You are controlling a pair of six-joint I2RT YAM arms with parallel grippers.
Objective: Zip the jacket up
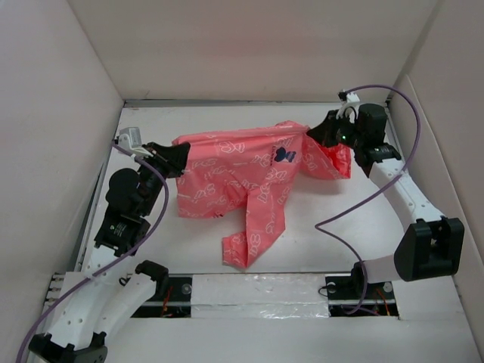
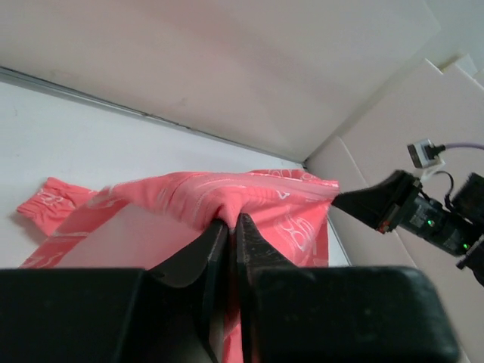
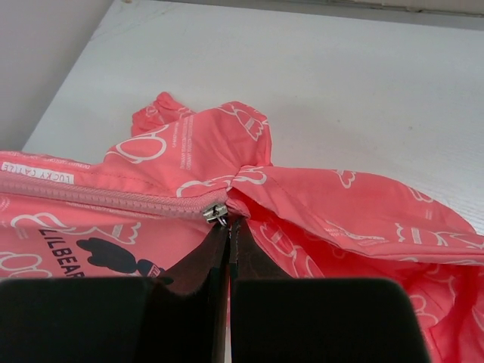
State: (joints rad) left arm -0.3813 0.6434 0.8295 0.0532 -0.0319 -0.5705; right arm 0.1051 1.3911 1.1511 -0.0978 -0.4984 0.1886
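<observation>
The coral-pink jacket (image 1: 242, 178) with its white print lies stretched across the table between my two grippers. My left gripper (image 1: 181, 157) is shut on a fold at the jacket's left end, and fabric shows pinched between its jaws in the left wrist view (image 2: 229, 221). My right gripper (image 1: 316, 136) is shut on the zipper pull at the jacket's right end. In the right wrist view (image 3: 229, 223) the metal slider (image 3: 215, 212) sits just above my fingertips. The closed zipper (image 3: 106, 195) runs left from it, above the dark-blue logo (image 3: 113, 257). One sleeve (image 1: 257, 234) trails toward the near edge.
White walls (image 1: 76, 91) enclose the table on the left, back and right. A metal rail with taped plastic (image 1: 257, 291) runs along the near edge between the arm bases. A purple cable (image 1: 355, 204) loops beside the right arm.
</observation>
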